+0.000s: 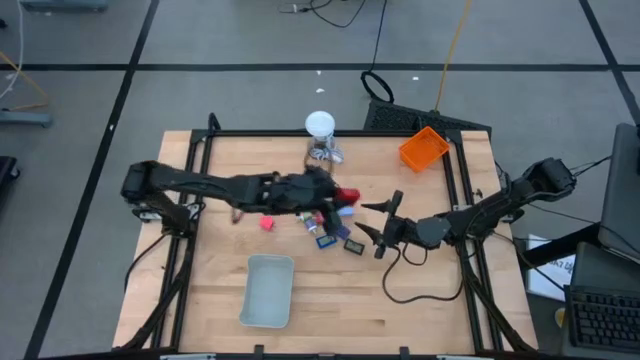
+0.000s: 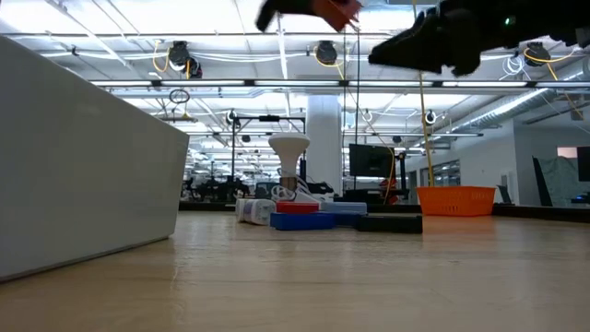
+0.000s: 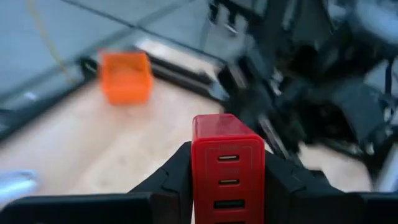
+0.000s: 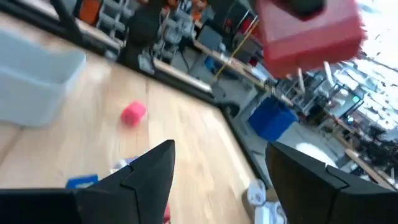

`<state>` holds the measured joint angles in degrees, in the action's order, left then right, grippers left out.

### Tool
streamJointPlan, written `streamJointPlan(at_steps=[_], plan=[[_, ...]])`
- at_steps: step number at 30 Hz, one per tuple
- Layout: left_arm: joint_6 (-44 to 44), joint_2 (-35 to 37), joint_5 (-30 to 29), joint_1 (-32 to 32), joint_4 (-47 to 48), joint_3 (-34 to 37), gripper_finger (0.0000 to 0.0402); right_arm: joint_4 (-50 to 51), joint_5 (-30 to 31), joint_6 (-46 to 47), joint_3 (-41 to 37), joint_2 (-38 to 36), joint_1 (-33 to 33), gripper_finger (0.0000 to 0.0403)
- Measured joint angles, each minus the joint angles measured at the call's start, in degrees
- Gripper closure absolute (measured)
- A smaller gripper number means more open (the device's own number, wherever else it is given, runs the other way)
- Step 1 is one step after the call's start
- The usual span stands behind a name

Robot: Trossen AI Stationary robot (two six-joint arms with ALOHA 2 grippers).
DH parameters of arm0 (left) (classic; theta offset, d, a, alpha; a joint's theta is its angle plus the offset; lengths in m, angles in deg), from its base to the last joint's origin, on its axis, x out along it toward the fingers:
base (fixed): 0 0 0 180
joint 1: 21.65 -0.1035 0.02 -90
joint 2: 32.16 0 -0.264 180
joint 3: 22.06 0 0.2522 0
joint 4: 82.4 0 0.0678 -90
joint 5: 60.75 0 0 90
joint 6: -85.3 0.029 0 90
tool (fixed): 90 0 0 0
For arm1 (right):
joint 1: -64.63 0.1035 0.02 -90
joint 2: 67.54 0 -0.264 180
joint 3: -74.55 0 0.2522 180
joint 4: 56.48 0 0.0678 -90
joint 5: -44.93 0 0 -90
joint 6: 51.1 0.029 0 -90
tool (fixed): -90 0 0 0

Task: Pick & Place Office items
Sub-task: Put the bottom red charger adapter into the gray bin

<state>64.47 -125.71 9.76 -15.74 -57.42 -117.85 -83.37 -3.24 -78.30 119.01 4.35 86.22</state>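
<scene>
My left gripper (image 1: 340, 196) reaches from the table's left to its middle, shut on a red block with a row of ports (image 3: 228, 165), high above the table in the low view (image 2: 336, 11). My right gripper (image 1: 385, 218) hovers open just right of it, fingers spread (image 4: 221, 162), touching nothing. Below lie the other office items (image 2: 309, 216): a red piece, blue and dark rectangles (image 1: 330, 235) and a pink piece (image 1: 267, 224), resting flat on the wood. My left gripper pinches the red block between its two fingers, one on each long side (image 3: 198, 168). The block's far end sticks out beyond the fingertips (image 3: 180, 165), port face up toward the camera. It is lifted clear of the table.
An orange bin (image 1: 424, 148) sits at the far right corner. A pale grey tray (image 1: 268, 290) lies near the front edge. A white ball-topped object (image 1: 320, 128) stands at the far edge, behind the pile. A black cable (image 1: 420, 285) loops on the table under the right arm.
</scene>
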Motion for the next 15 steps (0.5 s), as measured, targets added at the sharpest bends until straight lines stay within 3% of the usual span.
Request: streamJointPlan(at_steps=[8,15], plan=[[-1.22,12.40,-9.90,6.69,-0.86,12.08,0.0272,-1.18,0.10,0.25,0.02,-0.77,1.04,0.0165],[-5.19,23.03,-11.58,15.37,-8.02,28.24,0.0283,-1.12,0.10,2.49,0.04,-1.32,1.04,0.0165]])
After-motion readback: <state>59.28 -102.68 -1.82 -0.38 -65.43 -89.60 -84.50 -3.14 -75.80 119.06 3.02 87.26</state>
